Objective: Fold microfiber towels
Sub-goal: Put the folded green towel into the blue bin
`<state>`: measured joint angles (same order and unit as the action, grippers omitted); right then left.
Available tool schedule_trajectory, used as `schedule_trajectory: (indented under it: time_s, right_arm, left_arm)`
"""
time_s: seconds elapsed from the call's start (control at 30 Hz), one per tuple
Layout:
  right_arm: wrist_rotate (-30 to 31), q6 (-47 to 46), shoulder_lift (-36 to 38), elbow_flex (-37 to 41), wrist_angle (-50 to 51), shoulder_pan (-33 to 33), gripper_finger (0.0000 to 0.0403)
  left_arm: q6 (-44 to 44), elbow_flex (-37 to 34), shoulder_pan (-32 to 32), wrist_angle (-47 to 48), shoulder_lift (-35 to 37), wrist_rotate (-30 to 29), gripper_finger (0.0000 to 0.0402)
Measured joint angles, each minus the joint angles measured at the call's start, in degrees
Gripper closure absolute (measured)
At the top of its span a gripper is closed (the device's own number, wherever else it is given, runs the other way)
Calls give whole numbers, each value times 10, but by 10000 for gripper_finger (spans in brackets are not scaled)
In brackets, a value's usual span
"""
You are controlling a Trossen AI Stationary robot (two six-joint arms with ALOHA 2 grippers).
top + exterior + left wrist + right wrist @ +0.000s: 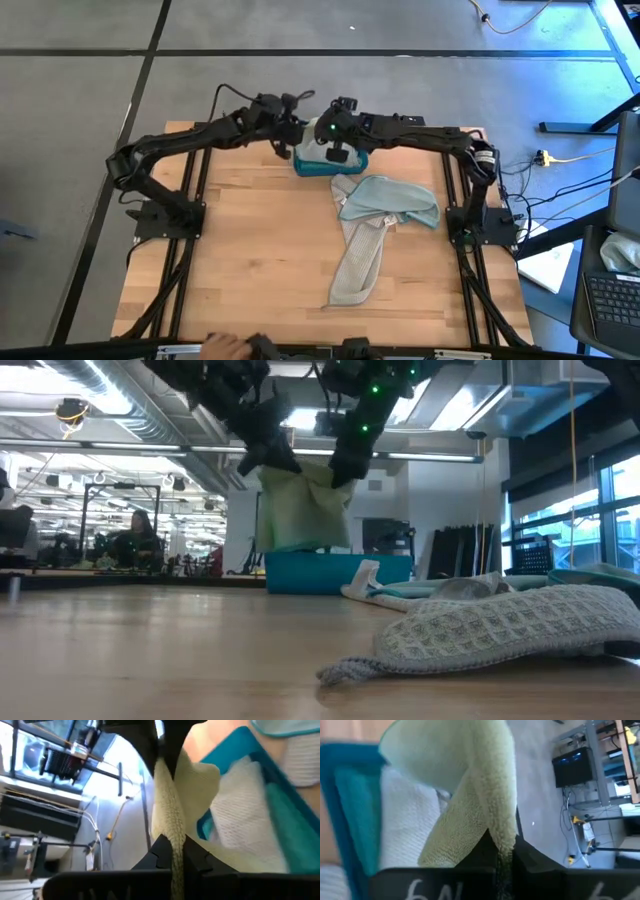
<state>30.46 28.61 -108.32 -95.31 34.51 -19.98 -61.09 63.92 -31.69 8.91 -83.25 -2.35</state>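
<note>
Both arms reach to the far side of the wooden worktop, above the teal-blue plastic bin. The left gripper and the right gripper each have their jaws closed on an upper corner of the pale green microfiber towel, which hangs between them over the bin, its lower edge at or just inside the bin's rim. In the wrist views the green pile is pinched tight between each pair of dark fingers, and a white cloth lies inside the bin.

Nearer the middle of the worktop, a pale blue towel lies crumpled on top of one end of a pale grey-beige waffle-weave towel, which stretches toward the near edge. A person sits in the room beyond the worktop.

White lettering shows on the right wrist housing but is cut off and unreadable; no other writing or brand can be read.
</note>
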Motion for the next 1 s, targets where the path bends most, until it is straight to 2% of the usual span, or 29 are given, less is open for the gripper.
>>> schedule_trajectory:
  time_s: [0.2,0.43,0.6,0.67,0.83,1.0]
  right_arm:
    - [-39,42,2,1,10,-44,391]
    - [-71,107,2,1,8,-89,391]
    - [-145,108,2,1,16,-116,392]
    - [-150,107,2,1,35,-118,392]
    - [-171,106,2,1,76,-120,391]
    - [-266,96,2,1,131,-121,390]
  left_arm:
    - [-33,0,-42,-78,-52,24,401]
    - [-83,2,-45,-133,-93,19,401]
    - [-138,1,-47,-169,-113,14,401]
    - [-148,1,-47,-172,-119,18,402]
    - [-110,1,-36,-151,-124,25,402]
    - [-68,1,-5,-124,-124,14,401]
